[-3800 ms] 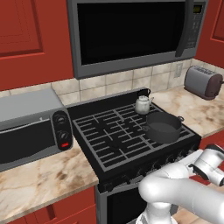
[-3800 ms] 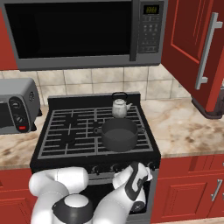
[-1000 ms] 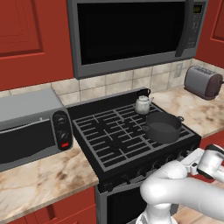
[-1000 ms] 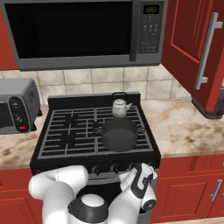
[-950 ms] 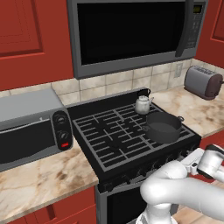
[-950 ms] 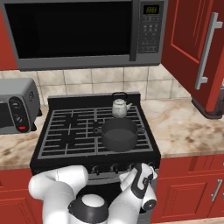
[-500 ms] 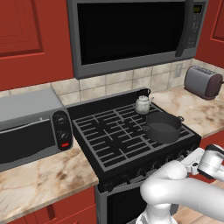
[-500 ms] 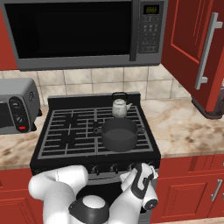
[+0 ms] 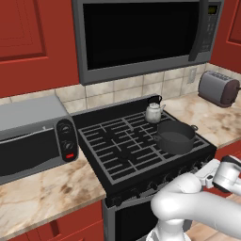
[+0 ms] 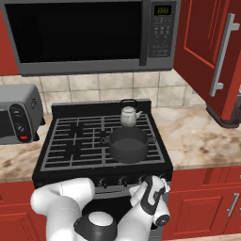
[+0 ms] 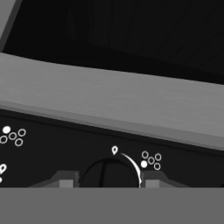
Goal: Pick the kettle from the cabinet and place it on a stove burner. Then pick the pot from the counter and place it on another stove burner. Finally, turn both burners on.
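matt dark pot [image 9: 175, 137], shiny metal kettle [image 9: 153, 113]

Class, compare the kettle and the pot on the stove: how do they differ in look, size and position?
The kettle is small, silvery and rounded with an arched black handle; the pot is wide, dark and shallow with side loops. The kettle sits at the back, the pot in front. Both stand upright on the stove grates.

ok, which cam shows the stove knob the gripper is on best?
Hand view: the knob sits between the two fingertips, with its dial markings readable. In the right base view the gripper covers that end of the stove's front panel; in the left base view the knobs are small dark bumps along the front edge.
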